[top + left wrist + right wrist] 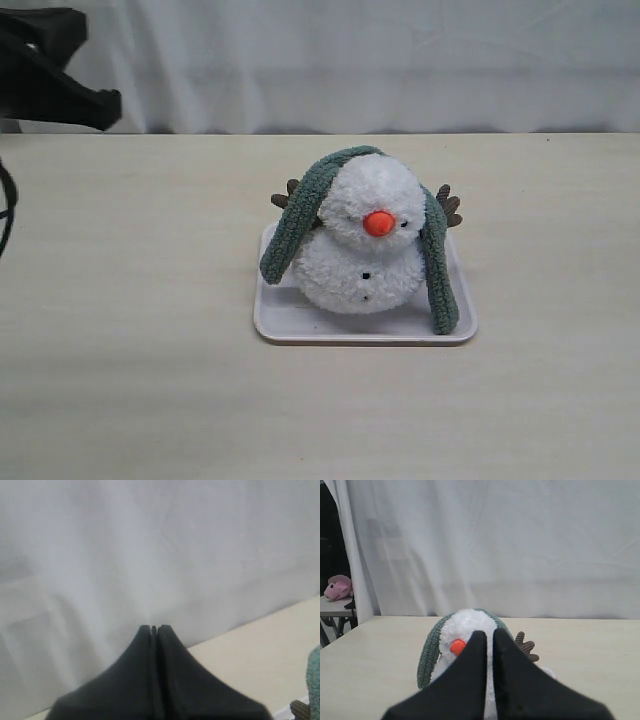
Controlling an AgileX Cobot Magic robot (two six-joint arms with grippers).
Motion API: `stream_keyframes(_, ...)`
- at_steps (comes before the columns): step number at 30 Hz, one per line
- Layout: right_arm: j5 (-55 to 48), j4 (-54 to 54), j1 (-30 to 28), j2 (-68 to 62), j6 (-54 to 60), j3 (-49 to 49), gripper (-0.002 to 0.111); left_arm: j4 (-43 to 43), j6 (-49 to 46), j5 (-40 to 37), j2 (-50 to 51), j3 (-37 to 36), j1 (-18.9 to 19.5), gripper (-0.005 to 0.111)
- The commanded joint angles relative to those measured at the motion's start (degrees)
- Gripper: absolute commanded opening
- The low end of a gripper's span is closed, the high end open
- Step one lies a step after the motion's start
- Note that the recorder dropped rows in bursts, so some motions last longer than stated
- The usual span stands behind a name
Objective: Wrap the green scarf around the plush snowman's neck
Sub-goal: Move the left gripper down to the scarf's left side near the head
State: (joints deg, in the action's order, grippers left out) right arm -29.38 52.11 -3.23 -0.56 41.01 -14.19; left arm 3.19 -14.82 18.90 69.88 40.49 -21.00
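Observation:
The plush snowman (362, 250) sits upright on a white tray (300, 322), orange nose toward the camera. The green scarf (295, 225) lies over the top and back of its head, and both ends hang down its sides to the tray. The neck crease (340, 238) shows bare at the front. My left gripper (154, 628) is shut and empty, up near the curtain; a bit of scarf (315, 680) shows at that view's edge. My right gripper (489, 633) is shut on nothing, hovering in front of the snowman (465, 625) and apart from it.
A dark part of the left arm (50, 70) hangs at the exterior view's far left over the beige table (120, 300). A white curtain (380, 60) backs the table. A pink plush (338, 587) lies on another table beyond the curtain's edge.

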Motion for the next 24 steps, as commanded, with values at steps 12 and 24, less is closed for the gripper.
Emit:
stream_keyframes(12,-0.7,-0.6,0.0,0.3,0.2,0.2,0.004,-3.9,-0.5,-37.6,24.6,28.4,-4.7,0.000)
stream_keyframes(24,-0.7,-0.6,0.0,0.3,0.2,0.2,0.004,25.6,-26.7,-52.9,36.3,40.1,-4.9,0.000)
